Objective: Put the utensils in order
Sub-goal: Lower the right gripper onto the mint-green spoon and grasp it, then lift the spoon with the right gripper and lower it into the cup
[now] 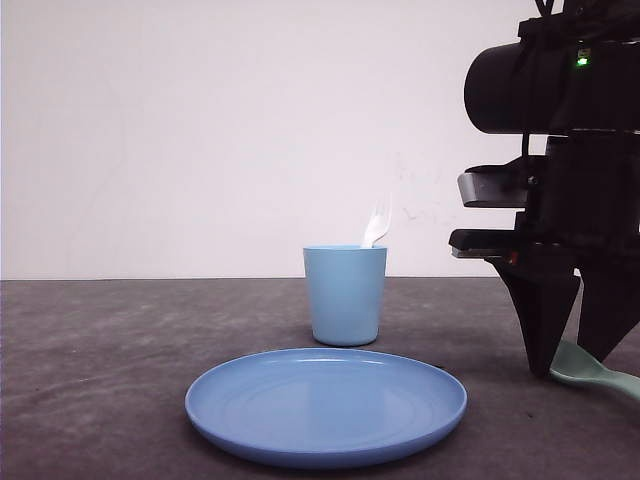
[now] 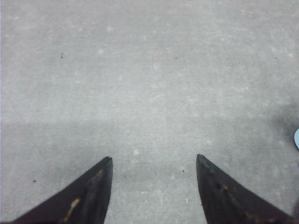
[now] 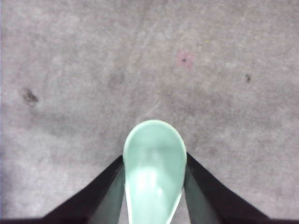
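Observation:
A white fork (image 1: 377, 222) stands in the light blue cup (image 1: 344, 295), its tines sticking out above the rim. The mint-green spoon (image 1: 600, 375) lies on the table at the right, its handle running off to the right. My right gripper (image 1: 572, 368) is down at the table with its fingers against both sides of the spoon's bowl (image 3: 153, 172); in the right wrist view the gripper (image 3: 154, 157) is closed on it. My left gripper (image 2: 154, 157) hangs open over bare table with nothing between its fingers.
A round blue plate (image 1: 325, 405) lies in front of the cup, near the table's front edge. A sliver of something light blue (image 2: 297, 138) shows at the edge of the left wrist view. The table is dark grey, with a white wall behind.

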`<action>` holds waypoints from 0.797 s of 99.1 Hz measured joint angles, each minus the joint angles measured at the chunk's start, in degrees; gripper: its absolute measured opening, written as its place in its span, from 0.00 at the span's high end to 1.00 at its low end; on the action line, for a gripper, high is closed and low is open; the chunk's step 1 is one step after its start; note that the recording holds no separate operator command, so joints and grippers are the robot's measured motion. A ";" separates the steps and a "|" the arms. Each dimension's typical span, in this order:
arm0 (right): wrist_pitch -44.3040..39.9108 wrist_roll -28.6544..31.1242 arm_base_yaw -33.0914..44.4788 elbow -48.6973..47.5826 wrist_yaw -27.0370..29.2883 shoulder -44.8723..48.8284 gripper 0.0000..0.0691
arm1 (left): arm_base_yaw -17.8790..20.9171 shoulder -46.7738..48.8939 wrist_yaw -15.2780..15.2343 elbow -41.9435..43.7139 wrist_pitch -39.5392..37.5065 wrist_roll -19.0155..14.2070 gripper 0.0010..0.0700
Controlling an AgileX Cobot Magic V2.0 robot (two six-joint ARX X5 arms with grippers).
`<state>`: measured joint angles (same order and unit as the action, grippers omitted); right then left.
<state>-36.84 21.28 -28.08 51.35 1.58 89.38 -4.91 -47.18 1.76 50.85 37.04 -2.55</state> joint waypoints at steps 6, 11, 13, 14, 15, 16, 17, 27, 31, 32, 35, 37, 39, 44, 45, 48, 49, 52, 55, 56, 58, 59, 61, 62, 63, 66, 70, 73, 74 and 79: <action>-0.07 -0.11 0.00 0.00 0.04 -0.22 0.72 | 0.02 0.00 0.00 0.00 0.00 0.00 0.52; 0.02 -0.35 0.02 0.00 0.07 -0.90 0.72 | 0.00 0.00 0.00 0.00 0.00 0.00 0.52; 0.13 -0.42 0.02 0.00 0.09 -1.31 0.72 | 0.00 0.00 0.02 0.00 0.00 0.00 0.52; 0.20 -0.42 0.02 0.00 0.09 -1.44 0.72 | 0.00 0.00 0.00 0.00 0.00 0.00 0.52; 0.31 -0.44 0.00 0.00 0.09 -1.84 0.72 | 0.00 0.00 0.00 0.00 0.00 0.00 0.52; 0.42 -0.46 0.00 0.00 0.09 -2.14 0.72 | 0.02 0.00 0.00 0.00 0.00 0.00 0.52; 0.55 -0.44 0.00 0.00 0.09 -2.47 0.72 | 0.00 0.00 0.00 0.00 0.00 0.00 0.52; 2.84 -0.96 -0.02 0.00 -0.09 -5.86 0.72 | 0.00 0.00 0.02 0.00 0.00 0.00 0.52; 3.89 -1.46 -0.09 0.00 -0.11 -7.17 0.72 | 0.00 0.00 0.00 0.00 0.00 0.00 0.52; 4.20 -1.57 -0.11 0.00 -0.11 -7.50 0.72 | 0.00 0.00 0.00 0.00 0.00 0.00 0.52; 5.16 -2.01 -0.26 0.00 -0.15 -8.37 0.72 | 0.02 0.00 0.00 0.00 0.00 -0.02 0.52; 5.90 -2.29 -0.39 0.00 -0.13 -8.94 0.72 | 0.00 0.00 0.00 0.00 0.00 0.00 0.52; 6.56 -2.62 -0.48 0.00 -0.13 -9.55 0.72 | 0.00 0.00 0.02 0.00 -0.02 0.00 0.52; 8.55 -3.37 -0.85 0.00 -0.37 -11.10 0.72 | 0.00 0.00 0.02 0.00 0.00 0.00 0.52; 9.01 -3.52 -0.90 0.00 -0.42 -11.43 0.72 | 0.00 0.00 0.02 0.00 0.00 0.00 0.52; 10.51 -3.91 -1.16 0.00 -0.52 -12.33 0.72 | 0.00 0.00 0.00 0.00 -0.02 0.00 0.52; 11.02 -4.04 -1.22 0.00 -0.52 -12.63 0.72 | 0.02 0.00 0.00 0.00 -0.02 0.00 0.52; 12.63 -4.52 -1.38 0.00 -0.70 -13.46 0.72 | 0.00 0.00 0.00 0.00 -0.02 0.00 0.52; 14.36 -5.01 -1.60 0.00 -0.96 -14.29 0.72 | 0.00 0.00 0.02 0.00 -0.02 0.00 0.52; 14.95 -5.16 -1.62 0.00 -1.05 -14.53 0.72 | 0.00 0.00 0.00 0.00 -0.02 0.00 0.52; 16.17 -5.51 -1.70 0.00 -1.44 -15.02 0.72 | 0.00 0.00 0.00 0.00 -0.02 0.00 0.52; 16.81 -5.70 -1.75 0.00 -1.57 -15.23 0.72 | 0.00 0.00 0.00 0.00 -0.02 0.00 0.52; 18.18 -6.05 -1.86 0.00 -1.84 -15.63 0.72 | 0.00 0.00 0.00 0.00 -0.02 0.00 0.52; 18.84 -6.23 -1.90 0.00 -2.03 -15.80 0.72 | 0.00 0.00 0.02 0.00 -0.02 0.00 0.52; 19.58 -6.40 -1.95 0.00 -2.23 -15.93 0.72 | 0.02 0.00 0.02 0.00 -0.02 0.00 0.52; 21.79 -6.84 -2.01 0.00 -3.06 -16.26 0.72 | 0.00 0.00 0.00 0.00 -0.02 0.00 0.52; 24.83 -7.45 -2.27 0.02 -4.13 -16.39 0.72 | 0.00 0.00 0.00 0.00 -0.02 0.00 0.52; 27.04 -7.78 -2.32 0.02 -5.07 -16.39 0.72 | 0.00 0.00 0.00 0.00 -0.04 0.00 0.52; 28.04 -7.93 -2.38 0.02 -5.53 -16.37 0.72 | 0.00 0.00 0.02 0.00 -0.04 0.00 0.52; 31.30 -8.39 -2.56 0.02 -6.82 -16.33 0.72 | 0.00 0.00 0.02 0.00 -0.02 0.00 0.52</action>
<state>-5.54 12.88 -30.63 51.37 -5.23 73.06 -4.91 -47.18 1.78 50.85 37.01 -2.55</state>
